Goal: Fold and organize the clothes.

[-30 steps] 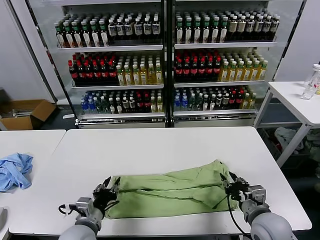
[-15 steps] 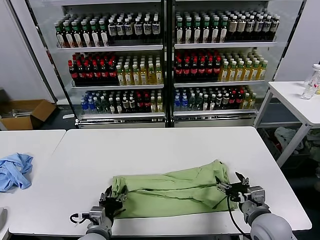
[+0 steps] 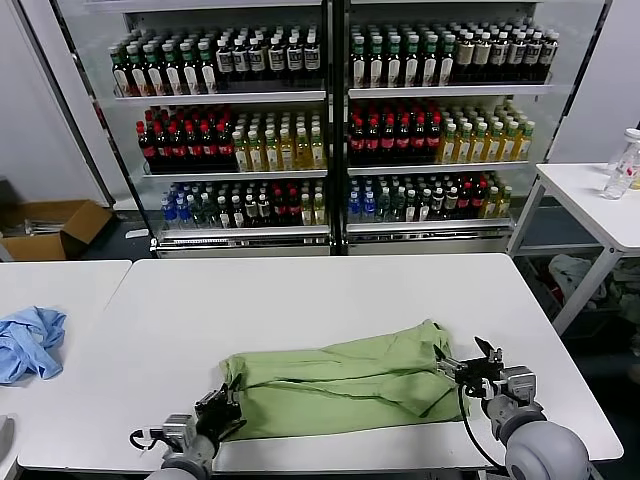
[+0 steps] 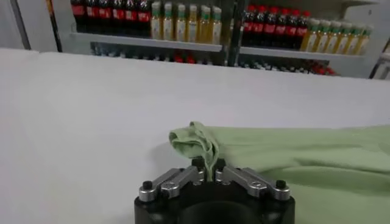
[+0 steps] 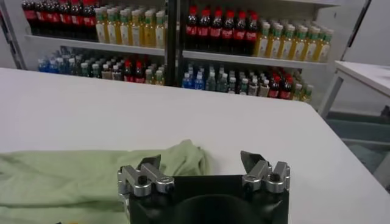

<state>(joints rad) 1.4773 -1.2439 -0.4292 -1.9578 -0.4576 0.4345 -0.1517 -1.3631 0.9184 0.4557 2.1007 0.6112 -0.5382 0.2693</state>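
Note:
The light green shirt (image 3: 340,380) lies folded into a long band across the near part of the white table (image 3: 320,300). Its collar, buttons and print are hidden. My left gripper (image 3: 222,408) is at the shirt's left end near the front edge. In the left wrist view the left gripper (image 4: 207,173) is shut on a bunched fold of the shirt (image 4: 292,164). My right gripper (image 3: 472,364) is at the shirt's right end, open and empty. In the right wrist view the right gripper (image 5: 200,161) has its fingers spread, with the shirt (image 5: 73,176) just beyond one of them.
A light blue garment (image 3: 28,340) lies on a second table at the left. Glass-door coolers full of bottles (image 3: 330,120) stand behind. A small white table (image 3: 600,205) with a bottle is at the right. A cardboard box (image 3: 50,228) sits on the floor at far left.
My left gripper has moved nearer the front edge with the shirt's left end, which has shifted slightly left. My right gripper has edged right and now stands open beside the cloth.

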